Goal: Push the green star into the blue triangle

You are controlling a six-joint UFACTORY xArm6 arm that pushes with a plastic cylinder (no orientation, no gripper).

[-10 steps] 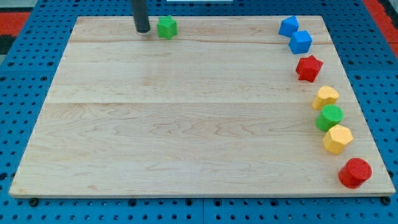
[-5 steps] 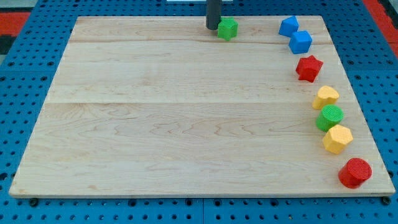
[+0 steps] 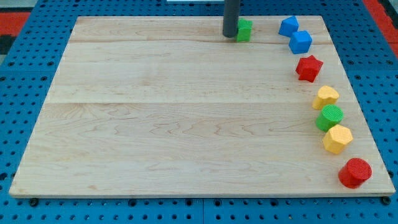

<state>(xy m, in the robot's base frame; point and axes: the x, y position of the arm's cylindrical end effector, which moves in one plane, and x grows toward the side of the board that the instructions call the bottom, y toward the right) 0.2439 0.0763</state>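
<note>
my tip sits at the board's top edge, right of centre; it's a plain rod w/ nothing to open or close, touching the green star on the star's left. star too small to read any pointing or long axis, its left part hidden by the rod. blue triangle lies apart, toward the top-right corner.

Looks like robot lab. Wooden board sits on blue plate full of holes. Small plastic toy blocks lie on board. Dark rod comes down from top.
</note>
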